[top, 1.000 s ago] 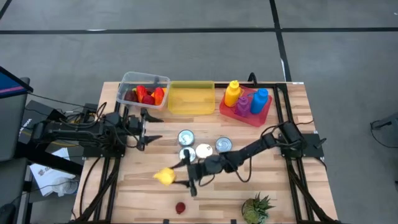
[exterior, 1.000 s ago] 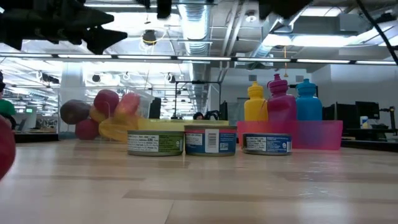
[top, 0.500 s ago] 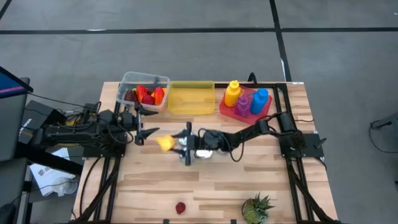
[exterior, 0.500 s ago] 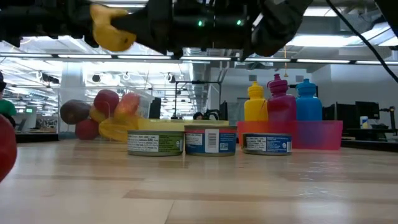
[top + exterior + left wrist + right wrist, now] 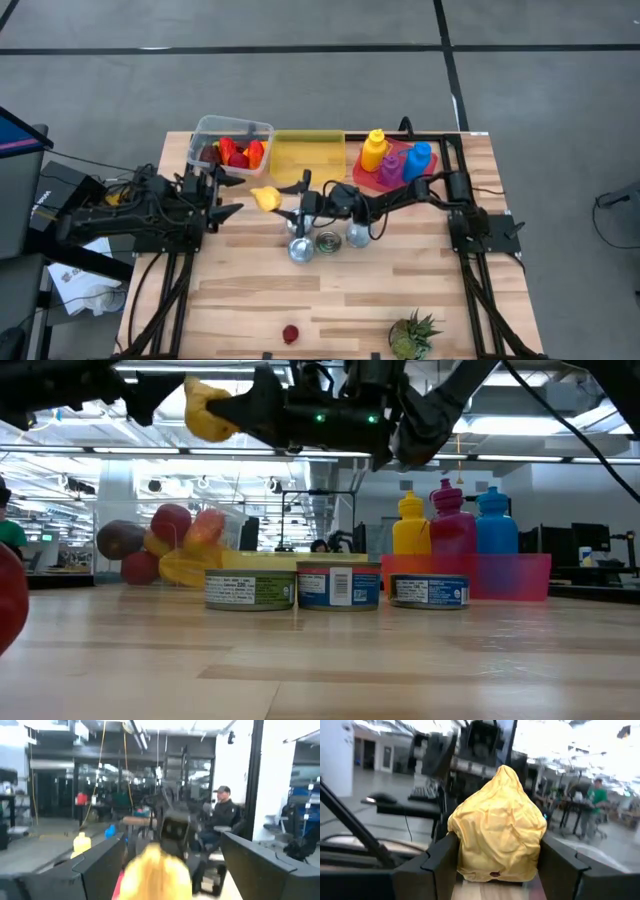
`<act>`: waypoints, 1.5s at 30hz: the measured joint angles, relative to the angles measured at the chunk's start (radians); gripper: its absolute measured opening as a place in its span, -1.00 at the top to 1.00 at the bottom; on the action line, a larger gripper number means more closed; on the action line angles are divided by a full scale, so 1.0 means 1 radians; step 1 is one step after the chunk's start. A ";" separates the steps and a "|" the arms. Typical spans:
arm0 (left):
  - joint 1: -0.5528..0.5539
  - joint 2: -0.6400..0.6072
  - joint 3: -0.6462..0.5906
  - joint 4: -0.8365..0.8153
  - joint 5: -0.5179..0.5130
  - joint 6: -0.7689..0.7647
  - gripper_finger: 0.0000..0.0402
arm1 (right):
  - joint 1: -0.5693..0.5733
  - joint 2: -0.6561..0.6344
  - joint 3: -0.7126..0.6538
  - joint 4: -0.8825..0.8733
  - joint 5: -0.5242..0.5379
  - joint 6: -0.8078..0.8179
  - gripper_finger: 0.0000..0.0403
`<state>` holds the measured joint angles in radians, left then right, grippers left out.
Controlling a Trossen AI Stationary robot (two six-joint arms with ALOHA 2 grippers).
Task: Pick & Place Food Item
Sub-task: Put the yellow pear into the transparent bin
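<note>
From where I stand, the left gripper [image 5: 226, 195] hangs with its fingers spread and empty, near the table's [image 5: 240, 290] left edge, pointing across at the yellow food item [image 5: 265, 198] just beside it. That yellow food item is off the boards, pinched between the fingers of the right gripper [image 5: 283, 201], whose arm lies stretched high and nearly level from the right edge over the cans [image 5: 327, 242]. The left claw looks placed to receive it, and the clear bin [image 5: 203, 135] of fruit sits at the back-left corner.

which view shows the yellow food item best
The right wrist view: the yellow food item fills it, clamped in the right end effector. High and low views show it small; the left wrist view shows a blur.
</note>
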<state>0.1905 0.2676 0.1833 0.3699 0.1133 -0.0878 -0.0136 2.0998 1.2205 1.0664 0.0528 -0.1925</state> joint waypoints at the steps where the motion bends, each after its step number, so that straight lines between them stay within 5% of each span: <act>1: 0.000 0.017 0.000 -0.006 -0.005 -0.001 -0.59 | -0.009 0.000 0.000 0.015 -0.020 0.001 -0.06; 18: 0.039 0.500 -0.045 0.514 -0.055 -0.024 -0.58 | -0.056 0.000 0.001 0.027 -0.134 0.009 -0.05; 24: 0.045 0.630 -0.045 0.672 -0.053 -0.025 -0.42 | -0.056 0.000 0.001 0.023 -0.130 0.009 -0.05; 33: 0.045 0.670 -0.047 0.740 -0.058 0.021 0.13 | -0.058 0.000 0.000 0.026 -0.126 0.013 -0.05; 40: 0.046 0.669 -0.047 0.735 -0.062 0.029 0.17 | -0.071 0.000 0.001 0.015 -0.134 0.016 -0.09; 45: 0.046 0.669 -0.047 0.724 -0.062 0.028 0.17 | -0.073 -0.001 0.001 0.001 -0.135 0.055 -0.29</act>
<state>0.2367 0.9363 0.1360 1.0934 0.0513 -0.0601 -0.0864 2.0991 1.2217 1.0670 -0.0822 -0.1370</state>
